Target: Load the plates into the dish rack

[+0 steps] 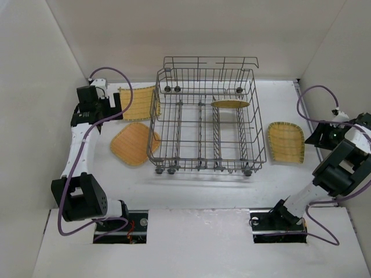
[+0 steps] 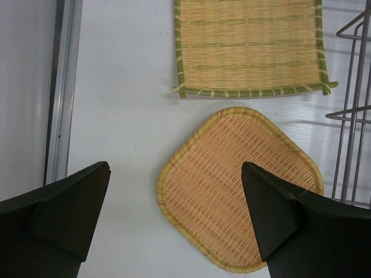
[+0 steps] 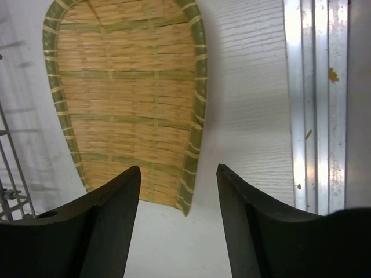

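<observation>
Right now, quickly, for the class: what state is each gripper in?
Left gripper: open, empty, above the rounded-square orange-tan woven plate.
Right gripper: open, holding nothing, over the edge of the pale yellow, green-rimmed woven plate.

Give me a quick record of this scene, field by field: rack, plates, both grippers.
dish rack: middle of table, upright
plate in rack: one, toward far right
left of rack: green-edged square plate and orange plate, flat on table
right of rack: right plate, green-edged, flat
left gripper: open, above orange plate
right gripper: open, above right plate's edge, empty
</observation>
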You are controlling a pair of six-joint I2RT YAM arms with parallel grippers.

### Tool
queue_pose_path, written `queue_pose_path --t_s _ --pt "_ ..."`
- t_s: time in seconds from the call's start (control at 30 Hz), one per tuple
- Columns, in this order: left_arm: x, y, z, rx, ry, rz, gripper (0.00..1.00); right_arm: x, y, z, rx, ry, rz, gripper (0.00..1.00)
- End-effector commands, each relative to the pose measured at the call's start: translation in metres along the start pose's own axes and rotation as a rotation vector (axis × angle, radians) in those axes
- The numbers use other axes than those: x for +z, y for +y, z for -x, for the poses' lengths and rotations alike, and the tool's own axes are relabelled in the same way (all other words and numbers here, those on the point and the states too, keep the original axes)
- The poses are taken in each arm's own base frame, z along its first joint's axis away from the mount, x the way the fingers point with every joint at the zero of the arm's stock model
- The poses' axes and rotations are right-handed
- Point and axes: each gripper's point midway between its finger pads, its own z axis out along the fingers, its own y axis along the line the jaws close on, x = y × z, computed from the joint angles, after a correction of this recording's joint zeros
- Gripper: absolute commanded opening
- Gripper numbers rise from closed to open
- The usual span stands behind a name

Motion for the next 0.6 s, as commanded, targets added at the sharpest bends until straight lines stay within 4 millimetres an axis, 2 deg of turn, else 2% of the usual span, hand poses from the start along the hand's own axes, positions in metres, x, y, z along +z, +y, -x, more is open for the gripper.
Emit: queue_pose_path --t_s 0.0,0.2,0.43,0.57 --pt "-0.007 -0.002 0.03 0.014 -0.065 -0.006 0.99 0.004 -0.012 0.008 -0.023 0.042 -0.017 0.59" --pt "-0.009 -0.003 0.041 0.017 -0.077 -0.009 0.99 0.016 -0.022 0.012 -0.023 0.109 0.019 0.57" --pt "-0.011 -0.003 0.047 0.022 -0.085 0.007 0.99 0.033 -0.005 0.01 -0.044 0.165 0.061 0.56" --pt "-0.012 -0.003 0.047 0.022 -0.087 0.014 0.99 0.039 -0.005 0.003 -0.015 0.216 0.049 0.57"
